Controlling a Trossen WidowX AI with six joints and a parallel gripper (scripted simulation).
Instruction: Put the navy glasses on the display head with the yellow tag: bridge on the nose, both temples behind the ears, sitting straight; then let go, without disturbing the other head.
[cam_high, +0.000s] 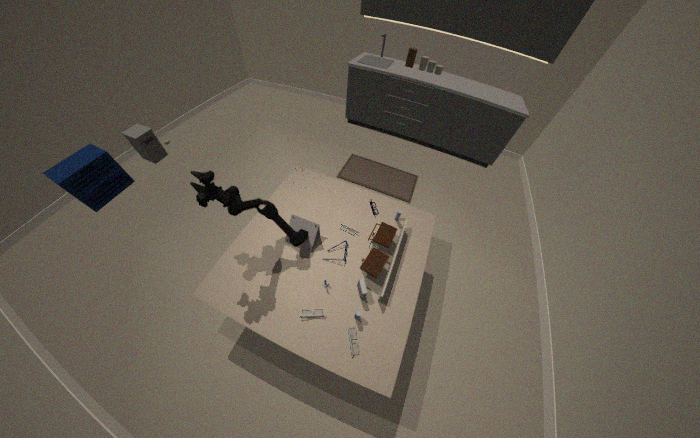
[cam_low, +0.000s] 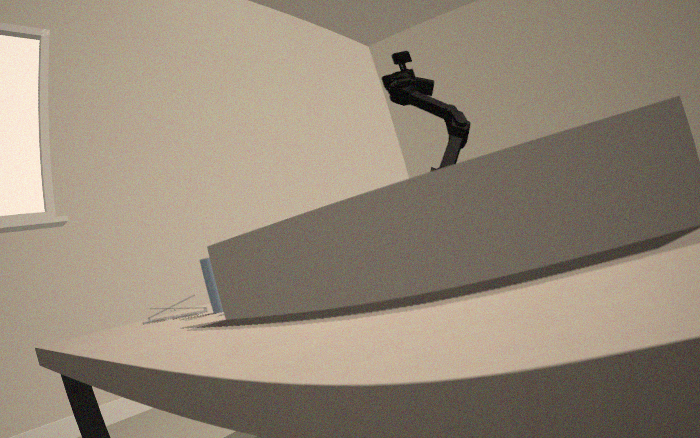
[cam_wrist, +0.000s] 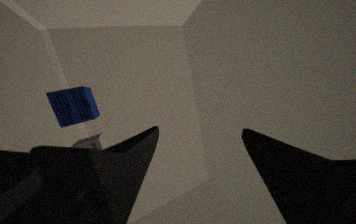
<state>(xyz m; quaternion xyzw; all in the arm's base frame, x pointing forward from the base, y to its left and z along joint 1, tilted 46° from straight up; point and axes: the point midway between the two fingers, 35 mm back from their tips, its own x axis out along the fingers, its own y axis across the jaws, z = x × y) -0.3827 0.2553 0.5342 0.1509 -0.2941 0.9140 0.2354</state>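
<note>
The navy glasses (cam_high: 345, 253) lie on the table in front of the arm's base, temples spread toward the base. Two brown display heads (cam_high: 383, 235) (cam_high: 374, 262) stand side by side beyond them. A thin brown outline shows at the front of the farther one; I cannot tell what it is. No yellow tag can be made out, so I cannot tell which head bears it. My gripper (cam_high: 192, 178) (cam_wrist: 199, 131) is open and empty, raised high on the side of the base away from the glasses and heads. In the exterior view a grey panel hides the heads and navy glasses.
The long panel (cam_low: 438, 232) stands behind the heads. Black glasses (cam_high: 373, 207), thin glasses (cam_high: 349, 229), and pale glasses (cam_high: 314, 314) (cam_high: 354, 343) lie around. A white block (cam_high: 362, 287), a small object (cam_high: 326, 284) and bluish cylinders (cam_high: 398, 215) (cam_high: 357, 315) (cam_low: 210, 286) stand near.
</note>
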